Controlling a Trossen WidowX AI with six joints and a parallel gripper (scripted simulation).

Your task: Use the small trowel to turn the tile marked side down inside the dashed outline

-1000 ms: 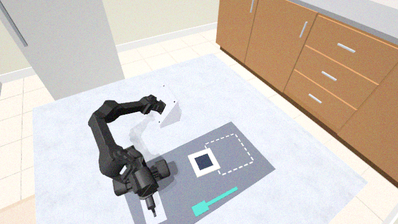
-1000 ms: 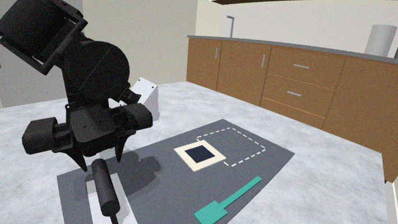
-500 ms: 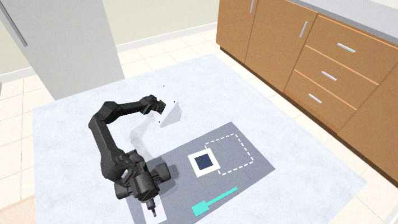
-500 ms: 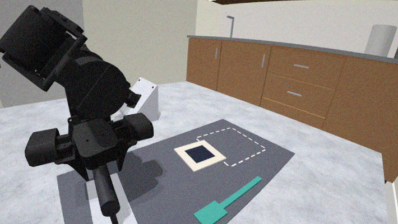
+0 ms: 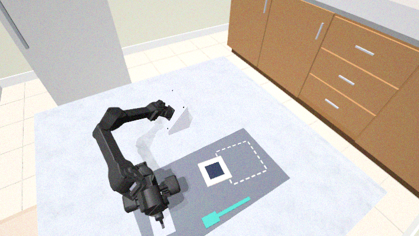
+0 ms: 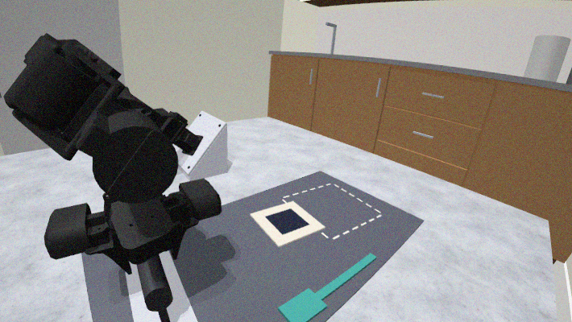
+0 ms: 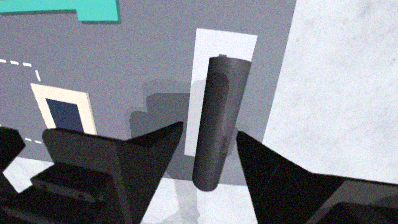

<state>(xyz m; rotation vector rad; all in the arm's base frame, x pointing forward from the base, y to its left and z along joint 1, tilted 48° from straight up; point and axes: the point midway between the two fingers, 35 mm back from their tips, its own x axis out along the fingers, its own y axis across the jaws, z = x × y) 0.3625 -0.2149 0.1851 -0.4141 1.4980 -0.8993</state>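
Note:
The tile (image 5: 214, 170) (image 6: 287, 221) (image 7: 65, 114) lies flat on the mat (image 5: 189, 203) (image 6: 258, 278) (image 7: 150, 50), dark marked square up. It covers part of the near edge of the dashed outline (image 5: 266, 169) (image 6: 380, 214). A dark round handle (image 5: 159, 218) (image 6: 155, 291) (image 7: 220, 125) with a thin shank, apparently the trowel's, stands out over its flat white blade. My gripper (image 6: 153, 265) (image 7: 209, 130) is open, one finger on each side of the handle in the wrist view. Contact cannot be seen; the arm hides the fingers in the top view.
A flat teal tool (image 5: 210, 219) (image 6: 304, 306) (image 7: 100, 11) with a broad head and narrow handle lies on the mat near its edge, apart from the tile. A white sloped block (image 5: 183, 122) (image 6: 211, 154) stands behind, beside the arm's far end. Cabinets stand beyond the table.

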